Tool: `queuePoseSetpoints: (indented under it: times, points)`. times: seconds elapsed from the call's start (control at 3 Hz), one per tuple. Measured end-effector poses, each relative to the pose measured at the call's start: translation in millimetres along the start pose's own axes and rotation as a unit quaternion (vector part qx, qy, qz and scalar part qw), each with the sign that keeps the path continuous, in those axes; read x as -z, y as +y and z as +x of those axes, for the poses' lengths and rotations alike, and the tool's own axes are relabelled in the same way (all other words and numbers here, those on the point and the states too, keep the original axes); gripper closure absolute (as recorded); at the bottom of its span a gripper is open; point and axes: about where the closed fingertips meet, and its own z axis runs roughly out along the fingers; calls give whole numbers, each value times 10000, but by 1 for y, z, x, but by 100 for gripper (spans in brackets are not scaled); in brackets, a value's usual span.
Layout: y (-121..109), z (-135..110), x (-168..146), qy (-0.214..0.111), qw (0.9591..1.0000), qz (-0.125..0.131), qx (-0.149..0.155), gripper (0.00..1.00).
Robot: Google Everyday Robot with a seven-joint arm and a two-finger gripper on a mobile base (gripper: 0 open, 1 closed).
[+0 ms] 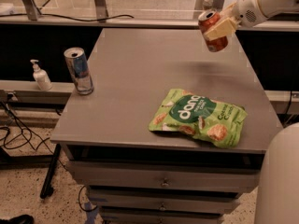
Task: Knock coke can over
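The coke can is red-orange with a silver top. It hangs tilted in the air above the far right part of the grey table, its top leaning left. My gripper comes in from the upper right on a white arm and is shut on the can, with one pale finger lying across its side. The can's shadow falls on the table below it.
A taller blue-and-silver can stands near the table's left edge. A green snack bag lies at the front right. A white soap pump bottle stands on a ledge left of the table. Drawers sit below the front edge.
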Motion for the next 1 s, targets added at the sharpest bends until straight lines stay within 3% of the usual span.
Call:
queuePoseSetpoints:
  times: [0.33,0.67,1.0]
  points:
    - [11,7,-3,114,9997,-235,-1,100]
    - [10,7,-5,95,9997,-211,-7,100]
    - [17,2,-18,313,9987,-321,250,100]
